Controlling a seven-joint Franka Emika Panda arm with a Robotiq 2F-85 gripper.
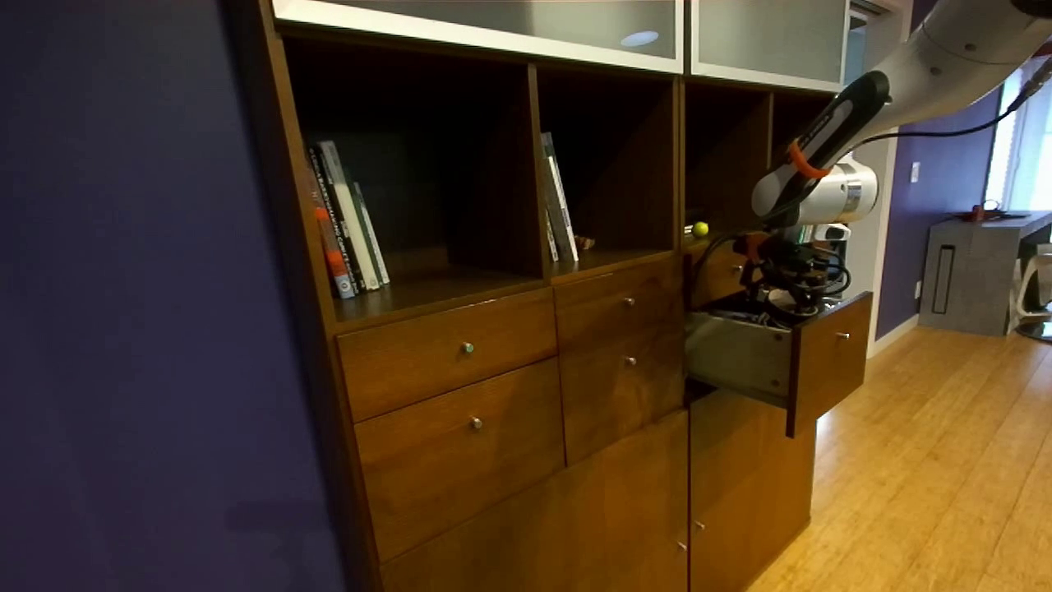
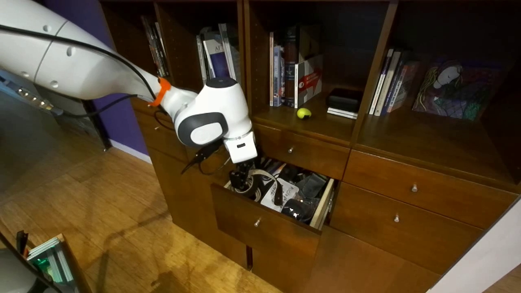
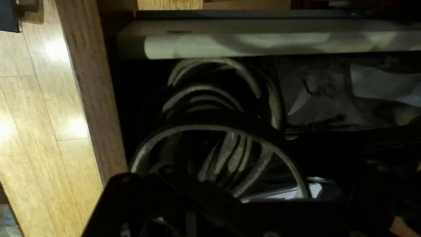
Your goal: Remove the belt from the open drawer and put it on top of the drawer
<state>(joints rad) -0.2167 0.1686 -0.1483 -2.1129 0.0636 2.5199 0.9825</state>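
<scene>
My black two-finger gripper (image 2: 241, 182) points down into a pulled-out, reddish-brown wooden drawer (image 2: 281, 232) with one small metal knob, at the front corner beside a pale side wall (image 3: 230, 46). The jaws stand spread wide, nothing visibly clamped; how much strap lies between them is lost in shadow. The dark strap belt with pale edges (image 3: 210, 127) lies coiled in that same corner, an end hanging over a white card with handwriting (image 2: 290, 190); whether all loops are one belt I cannot tell. The step in hand, I judge, is the grasp, not yet made. The next move calls for closing on the coil clear of the drawer's front edge, lifting straight above the rim, then carrying it to the top, presumably the brown wooden shelf (image 2: 321, 125) above.
</scene>
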